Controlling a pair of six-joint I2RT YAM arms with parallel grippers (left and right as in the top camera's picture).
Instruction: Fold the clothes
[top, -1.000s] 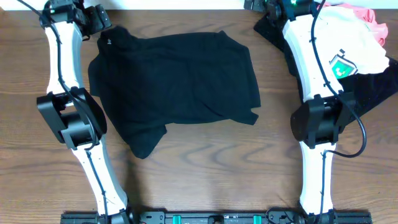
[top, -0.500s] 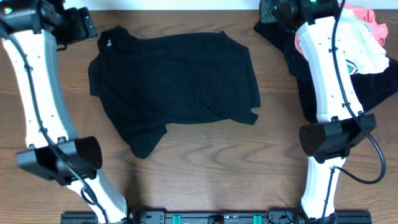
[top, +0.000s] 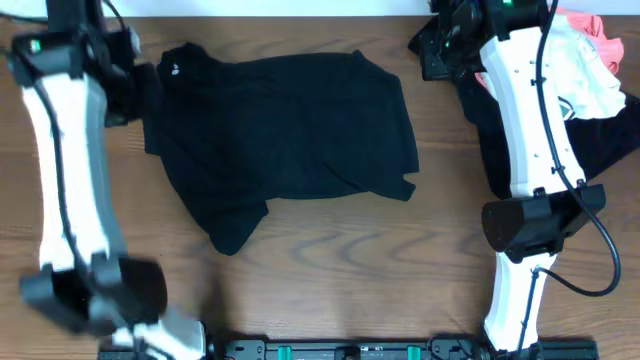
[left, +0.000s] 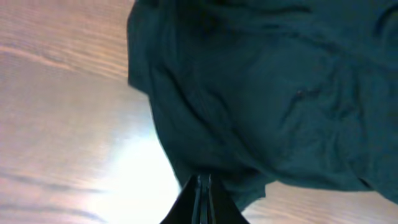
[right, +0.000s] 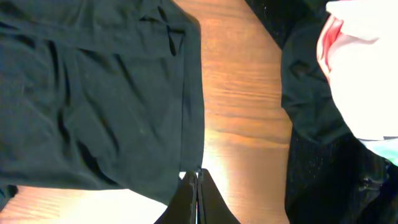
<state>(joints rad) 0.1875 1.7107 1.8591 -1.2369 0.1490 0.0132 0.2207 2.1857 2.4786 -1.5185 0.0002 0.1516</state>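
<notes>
Both grippers closed high above the table
The shirt lies spread and a little crumpled in the middle of the table (top: 350, 260). From overhead the left arm is blurred. The left gripper (left: 203, 186) and right gripper (right: 198, 183) have their fingers pressed together high above the table; they pinch no cloth. The pile of other clothes (top: 600, 90) is partly cut off and partly behind the right arm.

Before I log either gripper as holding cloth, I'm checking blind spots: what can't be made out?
Left wrist: shut left gripper covers the black fabric shirt's edge.
Right wrist: right gripper, same.
Overhead: right arm hides the white garment's print; coral-pink garment partly hidden by right arm and white garment.
</notes>
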